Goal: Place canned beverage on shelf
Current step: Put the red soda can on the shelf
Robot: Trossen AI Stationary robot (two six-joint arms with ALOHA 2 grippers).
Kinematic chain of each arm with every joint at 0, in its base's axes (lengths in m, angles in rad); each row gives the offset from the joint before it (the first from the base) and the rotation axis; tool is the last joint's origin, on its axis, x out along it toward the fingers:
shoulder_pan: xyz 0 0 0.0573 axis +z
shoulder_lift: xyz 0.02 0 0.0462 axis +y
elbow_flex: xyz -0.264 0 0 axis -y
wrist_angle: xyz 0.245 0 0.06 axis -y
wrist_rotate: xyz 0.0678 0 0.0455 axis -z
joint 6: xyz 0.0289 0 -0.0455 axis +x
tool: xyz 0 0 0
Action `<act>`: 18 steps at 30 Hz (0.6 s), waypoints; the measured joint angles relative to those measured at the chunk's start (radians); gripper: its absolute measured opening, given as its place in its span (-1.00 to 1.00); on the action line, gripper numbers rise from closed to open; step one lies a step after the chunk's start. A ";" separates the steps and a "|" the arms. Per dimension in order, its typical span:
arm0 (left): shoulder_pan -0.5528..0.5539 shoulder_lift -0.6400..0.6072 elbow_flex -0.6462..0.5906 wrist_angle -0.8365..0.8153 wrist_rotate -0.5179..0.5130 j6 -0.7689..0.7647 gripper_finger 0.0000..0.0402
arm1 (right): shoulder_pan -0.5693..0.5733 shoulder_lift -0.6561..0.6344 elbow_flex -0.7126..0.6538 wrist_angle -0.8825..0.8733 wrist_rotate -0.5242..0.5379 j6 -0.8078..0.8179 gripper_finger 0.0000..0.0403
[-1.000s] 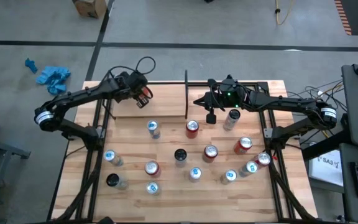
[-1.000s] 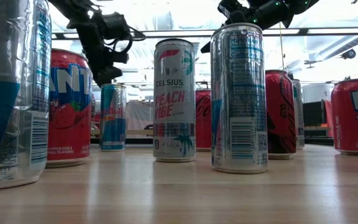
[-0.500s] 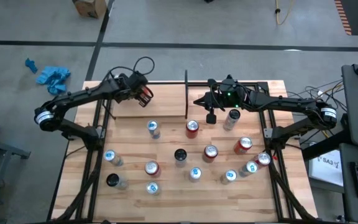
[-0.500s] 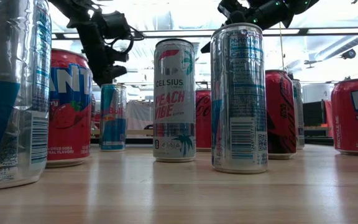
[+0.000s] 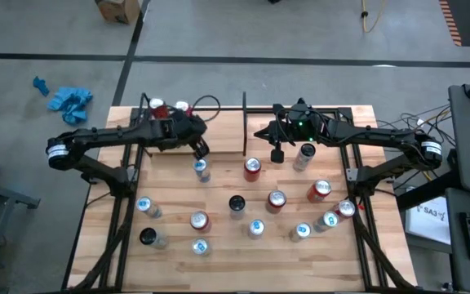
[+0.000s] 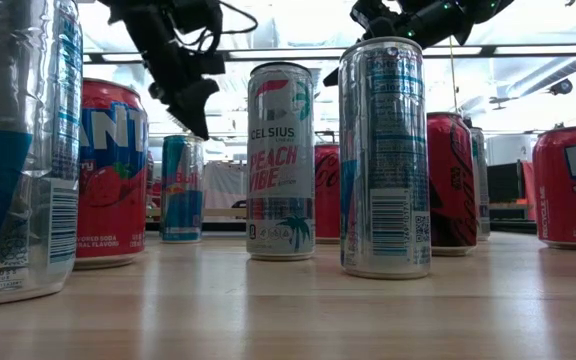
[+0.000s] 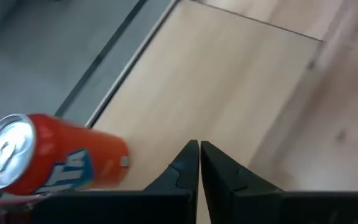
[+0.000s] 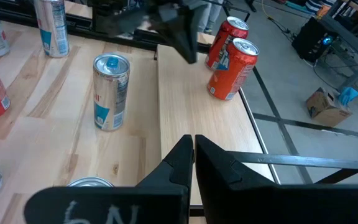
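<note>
We see two red-orange cans (image 5: 159, 107) standing upright, long axes vertical and tops up, side by side at the far left corner of the shelf (image 5: 219, 131), a light plank floor in a thin black frame; the left wrist view cuts one off, so only "TA" reads on its label. The left gripper (image 5: 200, 149) hangs with fingers pressed together and empty at the shelf's front edge above a silver-and-blue can (image 5: 201, 169), and the right gripper (image 5: 277, 153), likewise closed on nothing, hovers near the red can (image 5: 253, 167). On the tabletop (image 6: 298, 300) the nearer labels read "CELSIUS PEACH VIBE" (image 6: 280, 160), while the closest cans are cropped at the edges.
</note>
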 joint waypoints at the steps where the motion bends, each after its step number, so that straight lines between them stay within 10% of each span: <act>1: -0.015 0.000 0.000 0.000 0.000 0.000 -1.00 | 0.000 0.000 -0.001 0.000 0.000 0.000 -0.96; 18: -0.065 -0.098 -0.138 0.172 0.106 0.105 -1.00 | 0.000 0.000 -0.006 0.001 0.000 -0.010 -0.96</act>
